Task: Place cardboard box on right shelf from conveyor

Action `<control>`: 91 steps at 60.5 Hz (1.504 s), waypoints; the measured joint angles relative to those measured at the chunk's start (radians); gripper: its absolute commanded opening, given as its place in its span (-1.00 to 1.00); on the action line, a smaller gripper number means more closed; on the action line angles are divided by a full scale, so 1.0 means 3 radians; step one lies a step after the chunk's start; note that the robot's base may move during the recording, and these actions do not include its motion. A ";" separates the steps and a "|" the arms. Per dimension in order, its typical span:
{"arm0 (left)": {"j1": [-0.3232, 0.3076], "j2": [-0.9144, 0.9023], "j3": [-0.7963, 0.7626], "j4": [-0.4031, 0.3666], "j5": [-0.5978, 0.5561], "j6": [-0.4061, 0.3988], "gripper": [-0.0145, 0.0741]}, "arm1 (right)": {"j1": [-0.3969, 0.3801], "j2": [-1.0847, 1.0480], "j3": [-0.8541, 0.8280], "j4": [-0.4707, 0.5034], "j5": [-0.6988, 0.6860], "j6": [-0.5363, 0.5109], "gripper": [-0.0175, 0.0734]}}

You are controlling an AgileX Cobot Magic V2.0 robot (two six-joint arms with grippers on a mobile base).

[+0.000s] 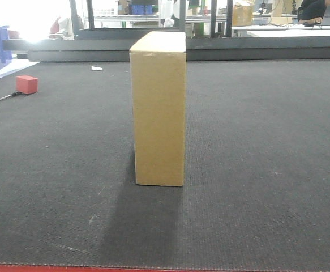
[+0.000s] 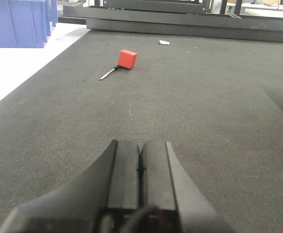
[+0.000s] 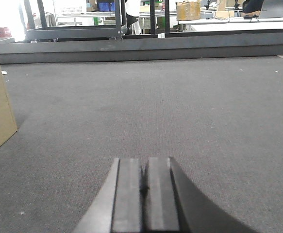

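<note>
Cardboard box point(image 1: 158, 107) stands on end in the middle of the conveyor point(image 1: 266, 170). Long axis is vertical and a narrow face points at the front camera. The broad faces run away from the camera, so they look out left and right. It probably stands this way so the two arms can squeeze it from both sides, since it looks too wide for one jaw.

Left gripper point(image 2: 140, 145) sits low over the belt, left of the box. Its fingers are pressed together on nothing, and only a tan corner of the box shows at the right edge of its view. Right gripper point(image 3: 142, 162) is right of the box, also pressed together and empty. The box is well apart from it, at the left edge of its view. Both arms look parked either side of the box, with nothing grasped yet.

Red block point(image 1: 26, 84) with a thin rod beside it lies far left of the box. Blue bins point(image 2: 15, 22) are further left, off the belt. The right shelf is not in any view — can't place it.
</note>
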 measured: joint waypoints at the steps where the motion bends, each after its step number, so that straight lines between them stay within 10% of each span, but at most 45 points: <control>1: 0.0000 0.0000 0.0000 0.0000 0.0000 0.0000 -0.93 | 0.0000 0.0000 0.0000 0.0000 0.0000 0.0000 -0.49; 57: 0.0000 0.0000 0.0000 0.0000 0.0000 0.0000 -0.94 | 0.0000 0.0000 0.0000 0.0000 -0.0079 0.0000 -0.49; 71: 0.0000 0.0000 0.0000 0.0000 0.0000 0.0000 -0.93 | 0.0000 0.0080 -0.0723 0.0000 0.0145 0.0000 -0.48; 91: 0.0000 0.0000 0.0000 0.0000 0.0000 0.0000 -0.94 | 0.0189 0.1256 -0.1504 0.0000 0.0258 0.0000 0.65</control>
